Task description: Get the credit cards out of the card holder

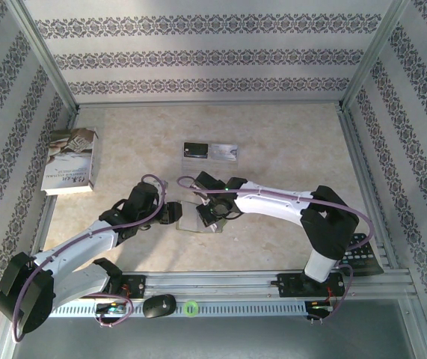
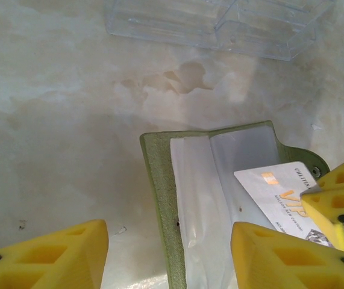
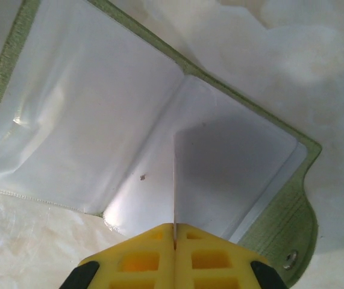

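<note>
card holder [image 3: 99, 108], green-edged, clear inner pockets

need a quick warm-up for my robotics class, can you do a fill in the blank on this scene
The left claw stands ____ by the card holder. The right claw pinches a white card printed ____. At the back, the black card lies ____ of the silvery card.
Missing: open; VIP; left.
</note>
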You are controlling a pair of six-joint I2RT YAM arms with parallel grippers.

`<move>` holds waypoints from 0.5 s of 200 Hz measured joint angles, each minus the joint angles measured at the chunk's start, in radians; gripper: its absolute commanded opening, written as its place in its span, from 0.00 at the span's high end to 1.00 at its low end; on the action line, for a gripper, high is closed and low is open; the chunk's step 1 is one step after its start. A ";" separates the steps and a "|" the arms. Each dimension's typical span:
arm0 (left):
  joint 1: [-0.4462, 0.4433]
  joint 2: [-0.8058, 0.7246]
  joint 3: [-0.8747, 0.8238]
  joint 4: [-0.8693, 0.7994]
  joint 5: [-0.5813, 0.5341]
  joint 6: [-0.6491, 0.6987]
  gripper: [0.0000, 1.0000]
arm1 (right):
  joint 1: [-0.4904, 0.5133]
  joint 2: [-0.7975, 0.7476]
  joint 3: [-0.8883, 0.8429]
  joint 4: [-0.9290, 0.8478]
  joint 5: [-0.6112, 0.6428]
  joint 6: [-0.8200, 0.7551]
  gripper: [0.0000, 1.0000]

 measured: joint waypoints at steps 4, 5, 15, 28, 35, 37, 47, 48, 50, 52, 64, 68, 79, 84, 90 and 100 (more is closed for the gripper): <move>0.003 0.000 0.000 0.000 0.006 0.000 0.42 | -0.001 -0.008 0.000 0.000 0.000 -0.010 1.00; 0.004 0.000 0.000 0.000 0.008 0.000 0.42 | -0.002 -0.010 0.000 0.000 0.001 -0.014 1.00; 0.006 -0.003 0.000 -0.003 0.015 0.000 0.41 | -0.014 -0.038 0.002 -0.001 0.006 -0.062 1.00; 0.010 -0.013 0.000 -0.010 0.027 0.000 0.40 | -0.031 -0.080 0.015 -0.005 0.018 -0.130 1.00; 0.011 -0.020 0.003 -0.019 0.030 0.000 0.38 | -0.042 -0.099 0.031 -0.010 0.029 -0.171 1.00; 0.011 -0.023 0.004 -0.022 0.031 0.000 0.34 | -0.045 -0.103 0.037 -0.010 0.031 -0.182 1.00; 0.012 -0.037 0.011 -0.037 0.033 0.006 0.00 | -0.066 -0.123 0.069 -0.012 0.051 -0.245 1.00; 0.012 -0.037 0.011 -0.038 0.033 0.006 0.01 | -0.067 -0.124 0.071 -0.012 0.053 -0.249 1.00; 0.012 -0.040 0.013 -0.041 0.034 0.004 0.01 | -0.071 -0.127 0.077 -0.012 0.057 -0.259 1.00; 0.012 -0.043 0.015 -0.045 0.034 0.005 0.01 | -0.076 -0.130 0.084 -0.011 0.063 -0.272 1.00; 0.014 -0.061 0.031 -0.068 0.033 0.006 0.01 | -0.105 -0.142 0.110 -0.008 0.080 -0.339 1.00; 0.016 -0.066 0.036 -0.076 0.034 0.008 0.01 | -0.116 -0.145 0.117 -0.006 0.084 -0.370 1.00; 0.022 -0.084 0.054 -0.102 0.032 0.011 0.01 | -0.145 -0.148 0.129 -0.005 0.093 -0.438 1.00; 0.025 -0.089 0.061 -0.111 0.033 0.012 0.01 | -0.157 -0.148 0.133 -0.005 0.099 -0.466 1.00; 0.026 -0.098 0.071 -0.123 0.032 0.014 0.01 | -0.168 -0.146 0.136 -0.007 0.105 -0.502 1.00; 0.032 -0.111 0.085 -0.142 0.033 0.018 0.01 | -0.189 -0.140 0.148 -0.018 0.116 -0.571 1.00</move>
